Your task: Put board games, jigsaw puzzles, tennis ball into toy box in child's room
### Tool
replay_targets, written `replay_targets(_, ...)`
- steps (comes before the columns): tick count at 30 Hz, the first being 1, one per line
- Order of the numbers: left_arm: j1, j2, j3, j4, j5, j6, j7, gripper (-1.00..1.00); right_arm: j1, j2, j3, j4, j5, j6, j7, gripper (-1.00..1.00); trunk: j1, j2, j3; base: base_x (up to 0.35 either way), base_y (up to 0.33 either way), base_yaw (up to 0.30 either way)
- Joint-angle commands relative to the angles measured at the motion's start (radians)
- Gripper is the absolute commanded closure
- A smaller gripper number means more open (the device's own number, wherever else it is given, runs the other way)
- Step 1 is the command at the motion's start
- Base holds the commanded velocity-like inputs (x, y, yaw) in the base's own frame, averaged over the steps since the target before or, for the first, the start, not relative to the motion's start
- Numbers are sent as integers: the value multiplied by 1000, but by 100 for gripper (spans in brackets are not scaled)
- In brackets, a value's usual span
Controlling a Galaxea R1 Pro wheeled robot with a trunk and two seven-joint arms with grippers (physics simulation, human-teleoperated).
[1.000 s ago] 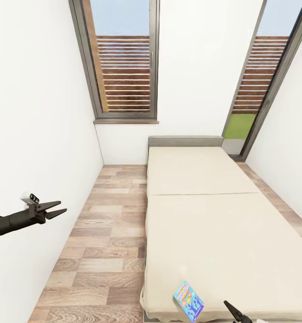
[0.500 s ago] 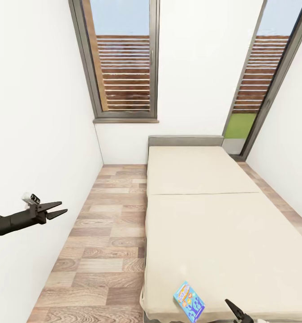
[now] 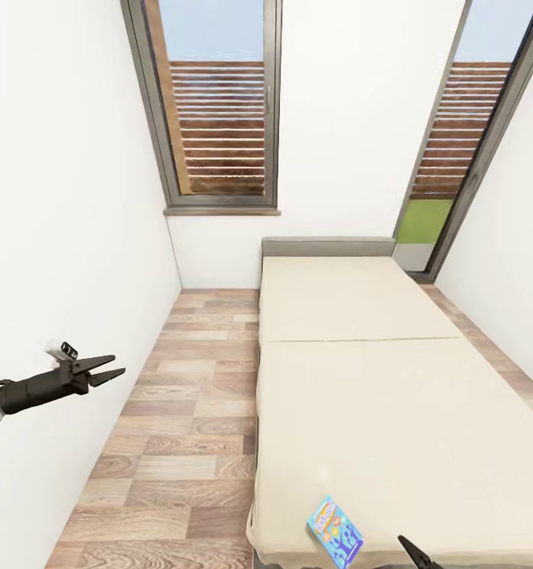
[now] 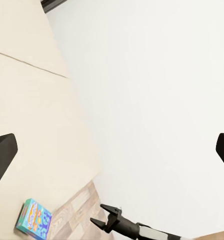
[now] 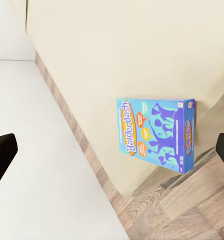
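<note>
A blue board game (image 3: 334,532) with yellow cartoon print lies flat at the near left corner of the cream bed (image 3: 361,395). The right wrist view shows it close up as a blue "Balderdash" box (image 5: 156,134), ahead of my open right gripper (image 5: 112,155), which holds nothing. In the head view the right gripper (image 3: 413,551) sits just right of the box at the picture's lower edge. My left gripper (image 3: 115,367) hovers open and empty over the floor by the left wall, far from the box. From the left wrist I see the box (image 4: 34,219) and the open right gripper (image 4: 102,215).
The grey headboard (image 3: 327,246) stands against the far white wall between two tall dark-framed windows (image 3: 219,111). A strip of wood-plank floor (image 3: 187,427) runs between the left wall and the bed. White walls close in on both sides.
My left gripper has drifted slightly right and down. The right gripper's tip has sunk a little lower in the picture. The board game has not moved on the bed.
</note>
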Motion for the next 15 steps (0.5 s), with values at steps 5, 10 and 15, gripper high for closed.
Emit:
replay_targets(5,-1,-3,-1,-1,1,10,-4,-100,0,1,-3,3,-8,10,1,-100,19,-36,-17,0,0,0)
replay_targets(10,-1,-4,-1,-2,1,10,-4,-100,-1,1,-5,46,-8,9,0,-100,39,-71,-33,0,0,0)
replay_targets(15,-1,-4,-2,-1,1,10,-4,-100,-2,0,-6,96,-19,9,-1,-100,58,-106,-48,0,0,0)
